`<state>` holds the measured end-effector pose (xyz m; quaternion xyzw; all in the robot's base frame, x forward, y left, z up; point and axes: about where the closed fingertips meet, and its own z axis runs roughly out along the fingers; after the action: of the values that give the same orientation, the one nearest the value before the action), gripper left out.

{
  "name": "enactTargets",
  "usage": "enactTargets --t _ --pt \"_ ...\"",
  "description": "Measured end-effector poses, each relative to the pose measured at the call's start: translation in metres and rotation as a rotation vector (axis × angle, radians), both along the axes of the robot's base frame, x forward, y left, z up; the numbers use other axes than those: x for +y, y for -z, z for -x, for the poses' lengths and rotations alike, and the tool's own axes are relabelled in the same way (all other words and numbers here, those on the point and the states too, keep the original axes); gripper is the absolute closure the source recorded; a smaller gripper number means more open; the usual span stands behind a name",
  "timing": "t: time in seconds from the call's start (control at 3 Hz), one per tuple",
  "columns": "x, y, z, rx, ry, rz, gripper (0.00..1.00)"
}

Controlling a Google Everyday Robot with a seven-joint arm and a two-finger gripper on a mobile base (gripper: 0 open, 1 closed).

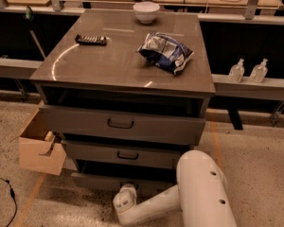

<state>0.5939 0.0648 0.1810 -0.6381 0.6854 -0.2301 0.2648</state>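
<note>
My gripper (126, 195) is low by the floor, at the bottom drawer (97, 180). Everything else:
- white bowl (146, 11) at the far edge of the cabinet top (109, 65)
- crumpled chip bag (166, 51) right of centre
- dark flat bar (91, 39) far left
- top drawer (120, 123) and middle drawer (123, 154) slightly out
- cardboard box (40, 148) on the floor, left
- two clear bottles (236, 71) on the right ledge
- black cable (8, 193) near left

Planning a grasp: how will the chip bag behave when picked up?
The crumpled chip bag is probably light and floppy, likely denting; its shiny foil may slip. The gripper is in view; the arm sits low.
</note>
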Motion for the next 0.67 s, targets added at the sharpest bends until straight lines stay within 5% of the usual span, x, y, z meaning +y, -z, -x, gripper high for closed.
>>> enactTargets --t 0.67 --pt "0.0000 0.0000 0.0000 0.000 0.000 0.000 1.00"
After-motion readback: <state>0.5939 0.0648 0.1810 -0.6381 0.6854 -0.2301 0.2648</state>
